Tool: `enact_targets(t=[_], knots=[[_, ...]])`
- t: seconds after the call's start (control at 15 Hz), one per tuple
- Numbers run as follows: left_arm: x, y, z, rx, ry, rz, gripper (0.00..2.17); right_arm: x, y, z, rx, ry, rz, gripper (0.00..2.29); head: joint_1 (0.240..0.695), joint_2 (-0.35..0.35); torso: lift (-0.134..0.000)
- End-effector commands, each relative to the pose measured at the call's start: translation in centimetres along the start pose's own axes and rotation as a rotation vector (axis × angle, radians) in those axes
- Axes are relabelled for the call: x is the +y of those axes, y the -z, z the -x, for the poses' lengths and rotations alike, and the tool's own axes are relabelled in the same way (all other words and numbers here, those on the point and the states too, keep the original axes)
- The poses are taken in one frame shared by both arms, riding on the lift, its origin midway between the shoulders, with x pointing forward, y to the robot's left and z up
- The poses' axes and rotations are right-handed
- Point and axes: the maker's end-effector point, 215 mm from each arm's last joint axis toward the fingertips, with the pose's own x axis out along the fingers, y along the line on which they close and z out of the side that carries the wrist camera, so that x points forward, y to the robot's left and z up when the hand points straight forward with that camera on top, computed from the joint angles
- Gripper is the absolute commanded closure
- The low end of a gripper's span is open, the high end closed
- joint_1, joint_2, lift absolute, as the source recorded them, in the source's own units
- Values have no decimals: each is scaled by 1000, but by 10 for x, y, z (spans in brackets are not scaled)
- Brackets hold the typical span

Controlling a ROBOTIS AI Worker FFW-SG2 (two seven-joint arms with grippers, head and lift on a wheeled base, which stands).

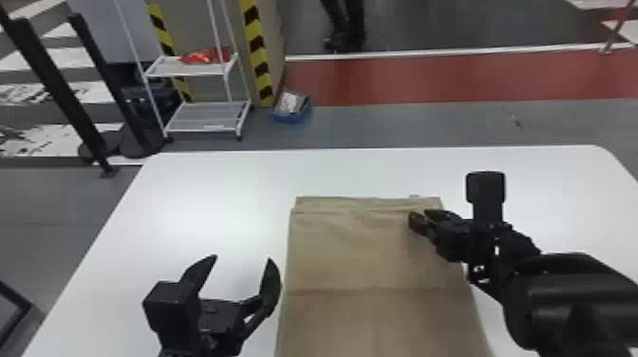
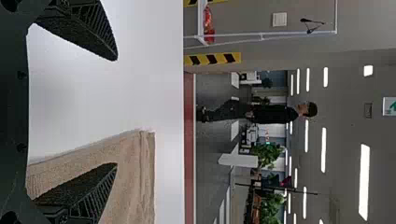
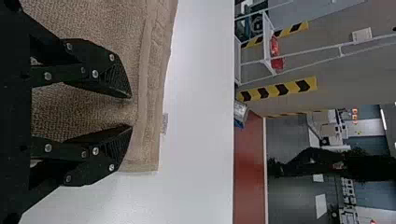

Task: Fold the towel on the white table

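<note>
The tan towel point(image 1: 375, 256) lies flat on the white table point(image 1: 213, 190), its far edge slightly wrinkled and a crease crossing it nearer the robot. My left gripper point(image 1: 242, 273) is open beside the towel's left edge. In the left wrist view the left gripper point(image 2: 116, 112) has one finger over the towel point(image 2: 133, 172) and the other over bare table. At the towel's far right corner, my right gripper point(image 1: 421, 216) is partly open. The right wrist view has the right gripper point(image 3: 130, 112) with a gap between its fingertips, low over the towel point(image 3: 152, 84) near its hem.
A small tag point(image 3: 165, 123) sticks out from the towel's far hem. Beyond the table stand a white rack point(image 1: 199, 114) and a blue box point(image 1: 292, 108) on the floor. Black posts point(image 1: 114, 95) are at the far left.
</note>
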Motion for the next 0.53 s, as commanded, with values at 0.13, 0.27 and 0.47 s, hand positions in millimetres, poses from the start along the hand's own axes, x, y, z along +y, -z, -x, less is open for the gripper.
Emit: enact_targets(t=[0.13,0.27,0.47], knots=[[-2,1,0,2,2,4,66,-1,2,1,6,5,3,782,695,119,-126],[-3,0,0,0,4,5,66,-1,0,1,3,5,4,998,695,117,-126],[-3,1,0,2,4,5,66,0,2,1,6,2,1,998,695,115,-126]])
